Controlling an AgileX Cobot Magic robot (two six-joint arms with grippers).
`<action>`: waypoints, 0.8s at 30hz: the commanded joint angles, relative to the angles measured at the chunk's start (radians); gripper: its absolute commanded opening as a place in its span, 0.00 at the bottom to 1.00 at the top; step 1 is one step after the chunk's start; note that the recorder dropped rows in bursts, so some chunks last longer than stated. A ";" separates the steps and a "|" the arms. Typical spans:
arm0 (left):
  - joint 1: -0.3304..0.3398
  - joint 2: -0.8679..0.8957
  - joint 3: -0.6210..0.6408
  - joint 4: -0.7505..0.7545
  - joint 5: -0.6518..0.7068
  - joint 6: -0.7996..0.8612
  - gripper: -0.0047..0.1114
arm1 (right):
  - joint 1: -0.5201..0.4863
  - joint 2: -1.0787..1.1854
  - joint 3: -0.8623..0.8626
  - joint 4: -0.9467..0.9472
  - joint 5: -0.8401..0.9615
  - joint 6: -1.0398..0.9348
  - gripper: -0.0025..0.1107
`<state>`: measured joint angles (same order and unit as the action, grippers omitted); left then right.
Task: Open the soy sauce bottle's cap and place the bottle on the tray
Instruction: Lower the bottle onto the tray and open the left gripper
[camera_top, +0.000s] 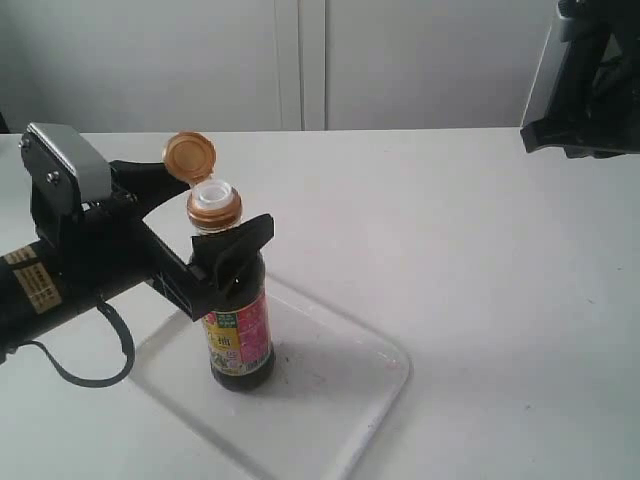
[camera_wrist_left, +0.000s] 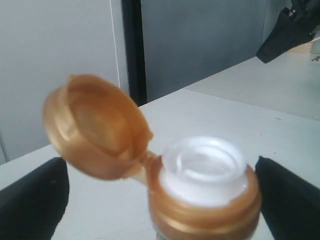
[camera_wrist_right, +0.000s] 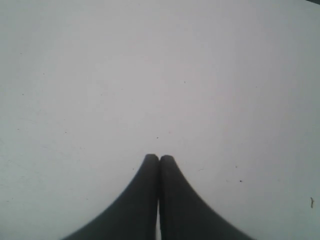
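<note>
The small clear soy sauce bottle (camera_top: 240, 330) of dark liquid is standing upright on the flat white plastic tray (camera_top: 370, 390), its orange-gold flip cap (camera_top: 189, 157) hanging open. The left gripper (camera_top: 232, 255) is flanking its neck, jaws released; the right gripper (camera_wrist_right: 159, 160) is sitting clenched, well apart.

I see the small clear soy sauce bottle (camera_top: 240, 335), dark brown liquid and a pink, yellow and green label, standing upright on the flat white rectangular plastic tray (camera_top: 370, 385). Its neck sits between the left gripper's (camera_top: 222, 238) fingers (camera_top: 248, 240), a gap either side. The round orange-gold plastic flip-top cap (camera_top: 189, 157) is hinged back above the fingers, baring the white spout (camera_top: 212, 193).
</note>
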<state>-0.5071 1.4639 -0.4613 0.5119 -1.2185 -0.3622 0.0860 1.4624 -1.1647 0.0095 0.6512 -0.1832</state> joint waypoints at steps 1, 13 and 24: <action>-0.004 -0.038 -0.011 -0.010 -0.003 0.001 0.95 | -0.005 -0.001 0.002 0.003 -0.002 0.004 0.02; -0.004 -0.097 -0.041 -0.051 -0.001 0.000 0.95 | -0.005 -0.001 0.002 0.010 -0.004 0.004 0.02; -0.004 -0.161 -0.041 -0.088 0.004 0.000 0.94 | -0.005 -0.001 0.002 0.019 -0.018 0.004 0.02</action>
<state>-0.5071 1.3240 -0.4981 0.4384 -1.2059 -0.3622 0.0860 1.4624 -1.1647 0.0232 0.6476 -0.1832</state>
